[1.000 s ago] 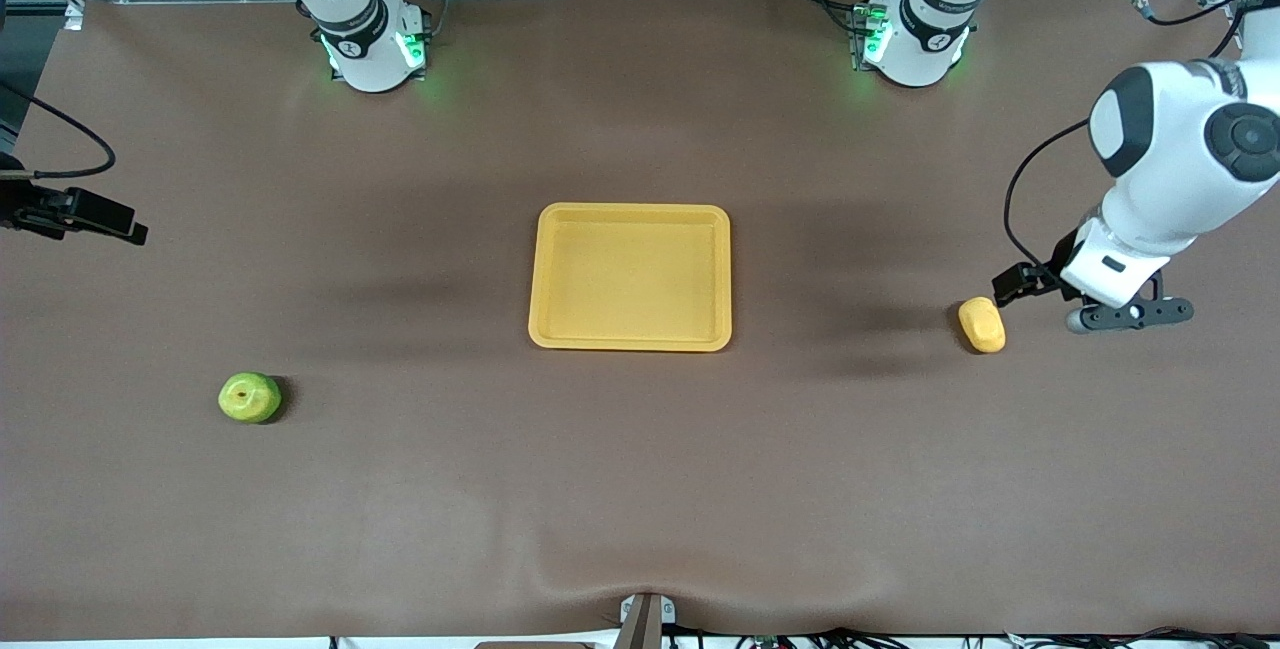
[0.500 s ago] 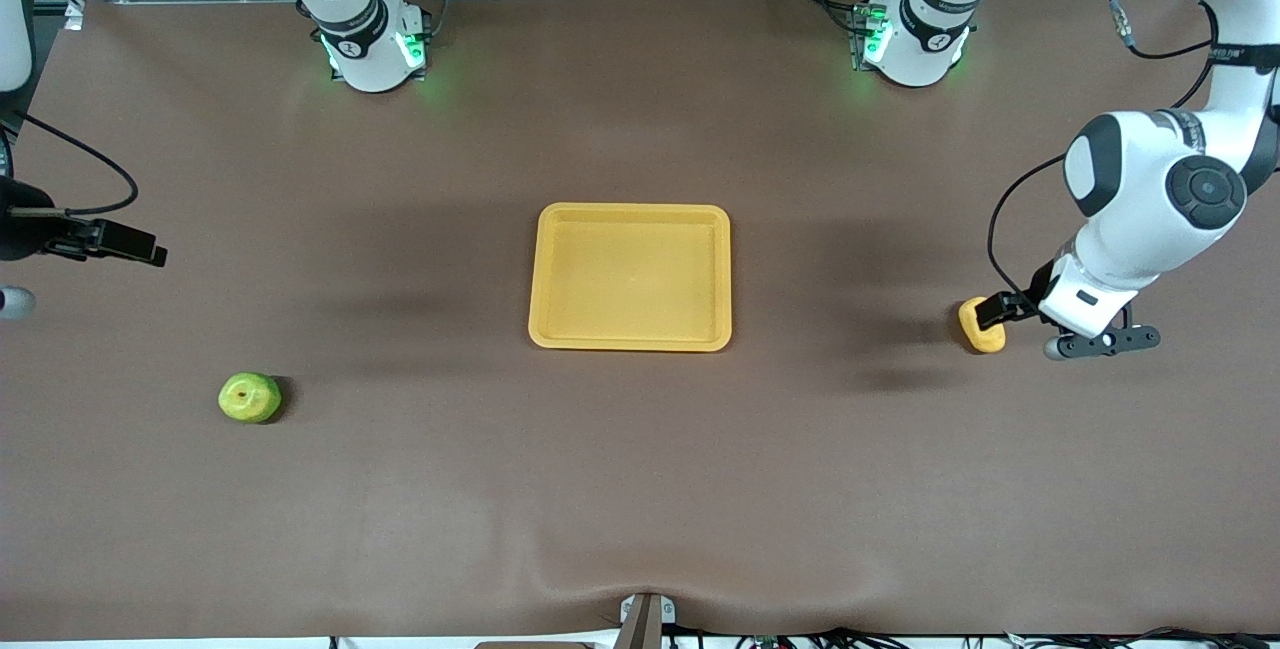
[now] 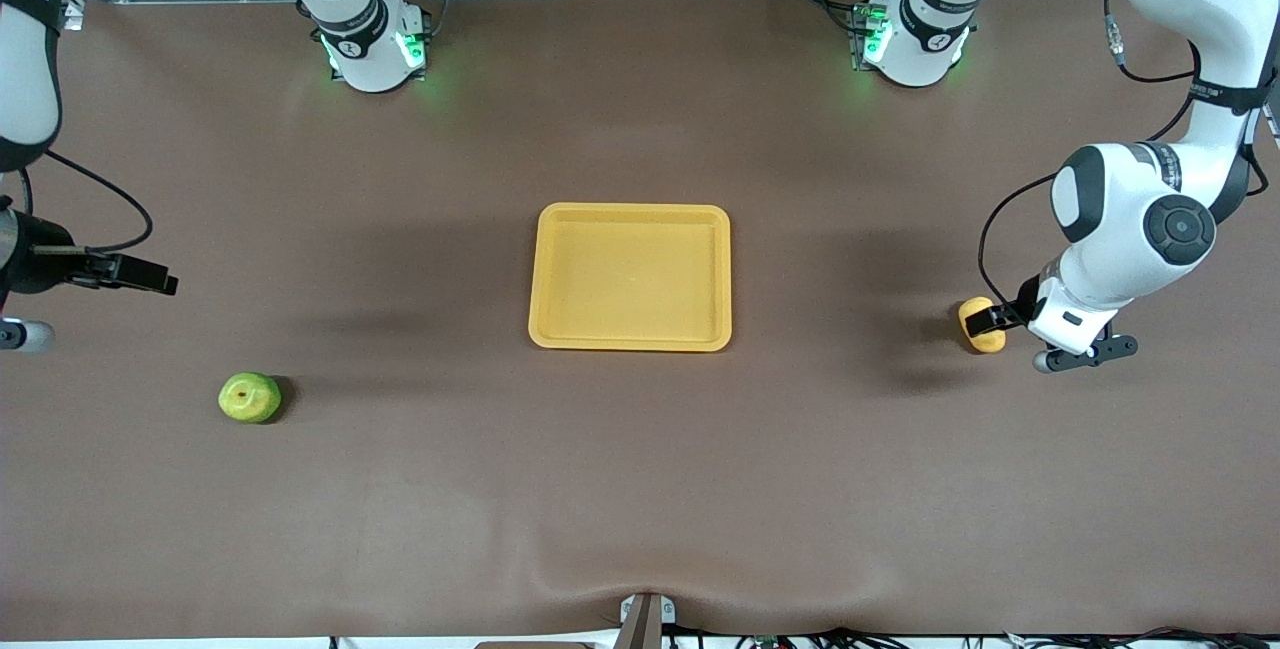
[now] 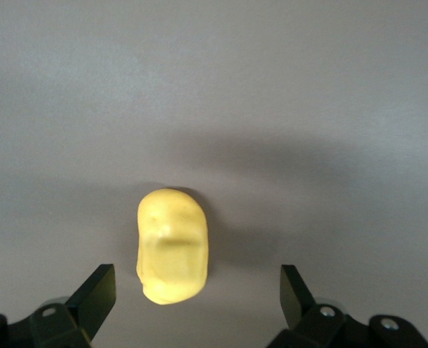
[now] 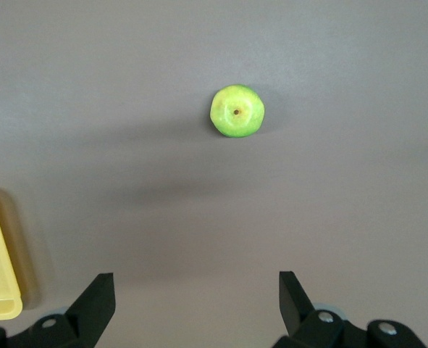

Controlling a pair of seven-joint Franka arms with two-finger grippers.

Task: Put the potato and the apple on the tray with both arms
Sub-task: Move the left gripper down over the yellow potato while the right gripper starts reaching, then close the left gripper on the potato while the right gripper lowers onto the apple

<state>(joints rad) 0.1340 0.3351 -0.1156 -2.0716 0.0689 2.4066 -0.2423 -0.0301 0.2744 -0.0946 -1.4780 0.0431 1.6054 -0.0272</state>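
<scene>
Potato (image 4: 171, 245): on table toward left arm's end, 3 o'clock of tray; lies below left gripper's (image 4: 195, 297) spread fingers, untouched — lined up for a grasp, I judge.
Apple (image 3: 249, 397): on table toward right arm's end, 8 o'clock of tray, nearer front cam.
Tray (image 3: 630, 212): mid-table, nothing in it.
Left arm: wrist bent down, low over potato.
Right gripper (image 5: 195, 297): jaws wide, over bare table; apple well apart.
</scene>
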